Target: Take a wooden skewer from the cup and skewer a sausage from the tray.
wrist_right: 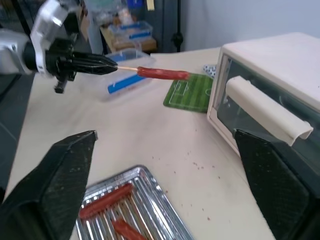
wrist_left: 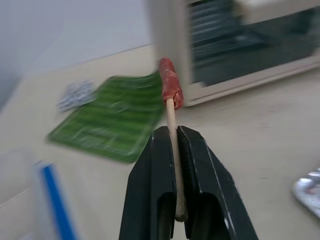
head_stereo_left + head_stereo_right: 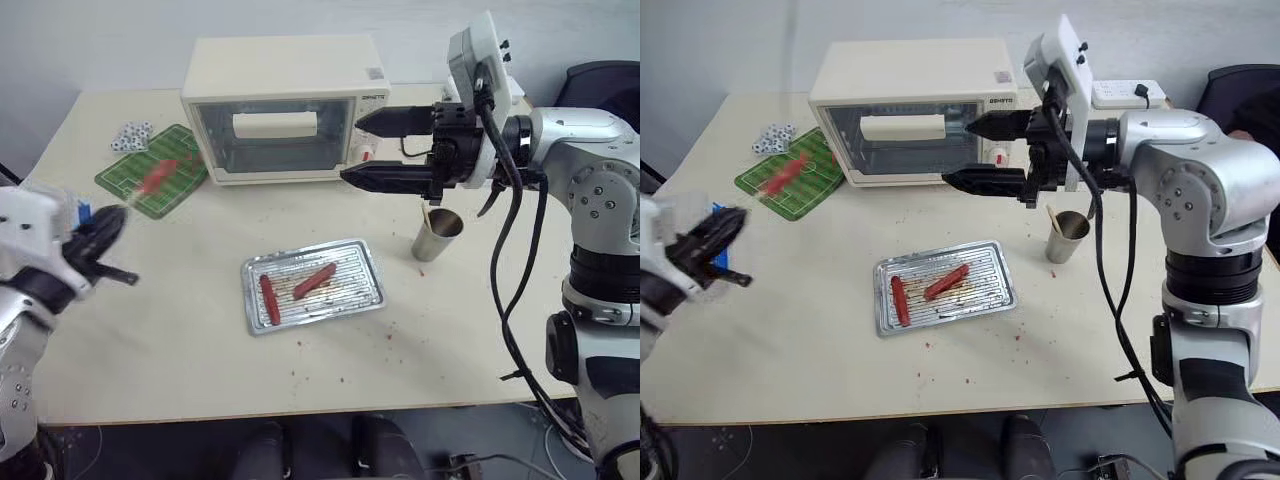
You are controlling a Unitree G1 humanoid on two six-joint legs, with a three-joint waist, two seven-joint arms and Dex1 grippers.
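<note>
My left gripper (image 2: 171, 131) is shut on the wooden skewer (image 2: 172, 117), which carries a dark reddish sausage (image 2: 171, 90) on its far end. It is held level above the table's left side, pointing at the green mat. The silver tray (image 3: 352, 260) lies mid-table with two sausages in it, one (image 3: 268, 298) on its left side and one (image 3: 315, 280) in the middle. The grey-brown cup (image 3: 437, 235) stands right of the tray with a stick (image 3: 428, 215) poking out. My right gripper (image 3: 352, 150) hangs open and empty above the table, pointing left in front of the oven.
A cream toaster oven (image 3: 280, 100) stands at the back, door closed. A green pitch-patterned mat (image 3: 150, 172) and small white dice (image 3: 130, 135) lie at the back left. A clear tub (image 1: 125, 80) with a blue item sits at the left edge.
</note>
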